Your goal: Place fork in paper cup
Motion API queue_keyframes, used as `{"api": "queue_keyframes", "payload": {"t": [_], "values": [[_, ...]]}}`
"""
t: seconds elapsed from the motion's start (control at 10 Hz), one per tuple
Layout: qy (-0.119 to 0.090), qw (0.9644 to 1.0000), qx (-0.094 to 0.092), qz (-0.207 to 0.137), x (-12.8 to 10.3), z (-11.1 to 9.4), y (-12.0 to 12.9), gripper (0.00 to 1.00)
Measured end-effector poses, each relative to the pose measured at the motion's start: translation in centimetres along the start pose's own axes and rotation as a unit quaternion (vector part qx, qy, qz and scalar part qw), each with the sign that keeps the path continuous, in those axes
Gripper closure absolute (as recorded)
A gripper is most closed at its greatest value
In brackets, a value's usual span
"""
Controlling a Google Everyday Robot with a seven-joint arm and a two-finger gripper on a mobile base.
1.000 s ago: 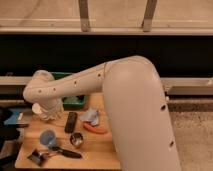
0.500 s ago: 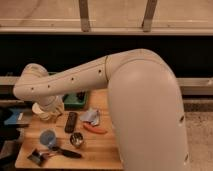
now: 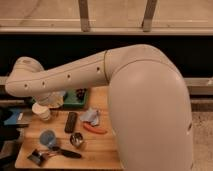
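gripper (image 3: 52,100) hangs just above the paper cup (image 3: 41,112) at the left rear of the desk (image 3: 97,150) — fingers closed tight. fork not discernible — likely pinched there, ready for dropping in.

end effector (image 3: 52,99): closed | position: just beside paper cup (image 3: 41,112)

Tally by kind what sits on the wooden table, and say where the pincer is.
Cups: 3 (paper cup, blue cup, metal cup)
Remote: 1
Black-handled utensil: 1
Green tray: 1
Orange item: 1
Blue-grey cloth: 1
Black-and-silver object: 1
Total: 9
Pincer: shut, under the arm's end, just above the paper cup.
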Motion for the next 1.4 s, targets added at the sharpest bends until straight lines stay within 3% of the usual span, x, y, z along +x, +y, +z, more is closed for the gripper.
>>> {"api": "queue_keyframes", "payload": {"t": [0.7, 1.0, 1.4], "values": [[-0.047, 0.9974, 0.054, 0.003, -2.5, -5.8, -3.3, 1.0], [-0.067, 0.9959, 0.06, -0.011, -4.9, -6.7, -3.5, 1.0], [-0.086, 0.9937, 0.054, -0.046, -9.5, -6.8, -2.3, 1.0]]}}
